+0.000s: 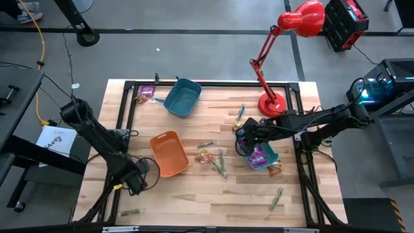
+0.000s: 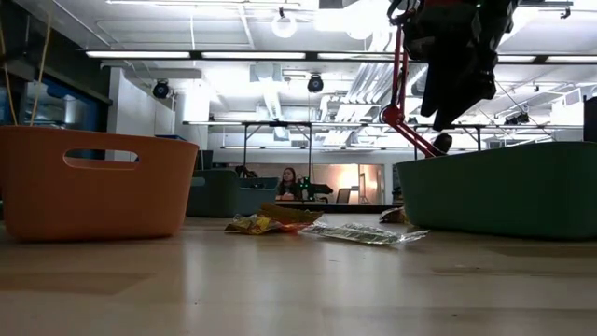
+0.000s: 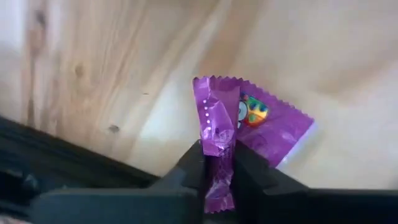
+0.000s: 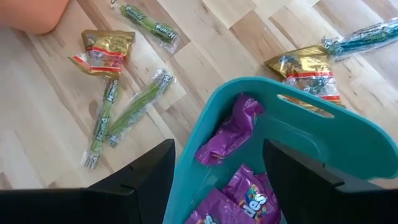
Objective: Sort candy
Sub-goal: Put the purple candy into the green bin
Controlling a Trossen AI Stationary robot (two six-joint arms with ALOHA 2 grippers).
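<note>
Though tilted, teal bin (image 4: 292, 118) with purple packets (image 4: 239, 186).

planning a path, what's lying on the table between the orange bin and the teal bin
In the high view, between the orange bin and teal bin: an orange-yellow candy and green stick candies.

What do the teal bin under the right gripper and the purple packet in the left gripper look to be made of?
The teal bin looks like moulded plastic: smooth, evenly coloured wall with a soft sheen and a cut-out handle. The purple packet, pinched in the left gripper, looks like thin glossy plastic film or foil: crinkled, shiny, with a zigzag-cut edge. The right gripper is open above the bin.
</note>
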